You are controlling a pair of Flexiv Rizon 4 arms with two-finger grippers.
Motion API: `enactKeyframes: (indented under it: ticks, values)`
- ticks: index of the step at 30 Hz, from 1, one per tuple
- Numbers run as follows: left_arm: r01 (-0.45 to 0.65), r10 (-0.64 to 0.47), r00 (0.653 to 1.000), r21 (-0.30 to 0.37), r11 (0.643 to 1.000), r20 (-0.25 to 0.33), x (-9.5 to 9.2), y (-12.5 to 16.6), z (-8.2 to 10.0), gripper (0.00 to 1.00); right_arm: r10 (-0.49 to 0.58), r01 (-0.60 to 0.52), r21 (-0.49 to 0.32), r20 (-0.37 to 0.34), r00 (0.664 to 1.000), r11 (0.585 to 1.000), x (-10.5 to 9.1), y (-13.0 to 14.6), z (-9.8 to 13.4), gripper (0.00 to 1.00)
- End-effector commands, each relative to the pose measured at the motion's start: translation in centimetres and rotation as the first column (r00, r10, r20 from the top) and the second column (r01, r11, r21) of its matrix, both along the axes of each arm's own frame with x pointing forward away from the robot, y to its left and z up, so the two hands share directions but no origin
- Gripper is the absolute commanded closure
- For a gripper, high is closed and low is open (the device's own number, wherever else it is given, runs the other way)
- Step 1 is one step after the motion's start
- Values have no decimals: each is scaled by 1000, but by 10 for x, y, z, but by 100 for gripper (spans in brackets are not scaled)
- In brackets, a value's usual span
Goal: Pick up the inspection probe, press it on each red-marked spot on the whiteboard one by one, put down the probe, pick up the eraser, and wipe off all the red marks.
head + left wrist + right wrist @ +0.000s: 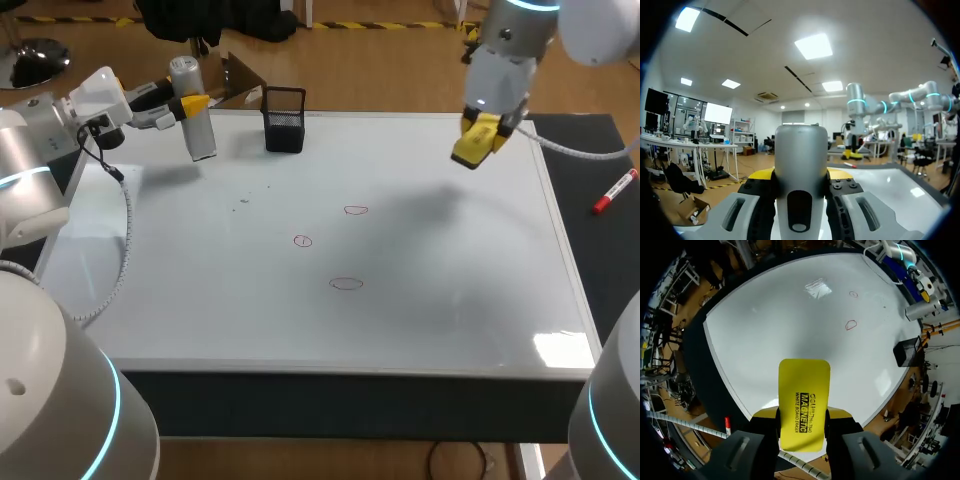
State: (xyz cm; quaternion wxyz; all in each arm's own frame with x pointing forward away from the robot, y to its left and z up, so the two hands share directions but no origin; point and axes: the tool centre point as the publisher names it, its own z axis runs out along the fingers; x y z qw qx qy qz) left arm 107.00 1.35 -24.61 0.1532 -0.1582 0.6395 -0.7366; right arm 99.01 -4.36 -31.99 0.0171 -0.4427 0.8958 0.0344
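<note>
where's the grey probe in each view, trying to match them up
Head view: grey probe over the whiteboard's far left corner, in the left pincer.
Left wrist view: grey probe clamped in its own pincer.
Right wrist view: grey probe far ahead, beyond the red marks.
Shared landmark: black mesh box beside the probe; absent from left wrist view.

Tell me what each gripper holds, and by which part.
The left gripper clamps the grey cylindrical probe mid-body; right gripper clamps the yellow rectangular eraser by its near end.
</note>
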Motion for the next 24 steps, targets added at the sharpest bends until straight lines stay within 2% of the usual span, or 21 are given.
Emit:
enactKeyframes:
  ticks: [1, 8, 10, 16, 20, 22, 24]
  values:
    - [-3, 3, 1000, 0, 1000, 0, 0, -1, 1, 100, 43, -42, -27, 19, 999, 999, -12, 28, 7, 100]
    - [-3, 3, 1000, 0, 1000, 0, 0, -1, 1, 100, 191, -189, -38, 42, 981, 981, -42, 91, 20, 100]
    - [-3, 3, 1000, 0, 1000, 0, 0, -1, 1, 100, 228, -226, -27, 69, 971, 974, -52, 111, 22, 100]
    - [-3, 3, 1000, 0, 1000, 0, 0, -1, 1, 100, 327, -325, -42, 86, 941, 945, -74, 168, 16, 100]
    - [-3, 3, 1000, 0, 1000, 0, 0, -1, 1, 100, 364, -365, -16, 88, 927, 931, -85, 198, 9, 100]
    - [-3, 3, 1000, 0, 1000, 0, 0, -1, 1, 100, 400, -399, -31, 88, 912, 916, -91, 214, 6, 100]
    - [-3, 3, 1000, 0, 1000, 0, 0, -1, 1, 100, 420, -422, -2, 97, 902, 907, -95, 228, 3, 100]
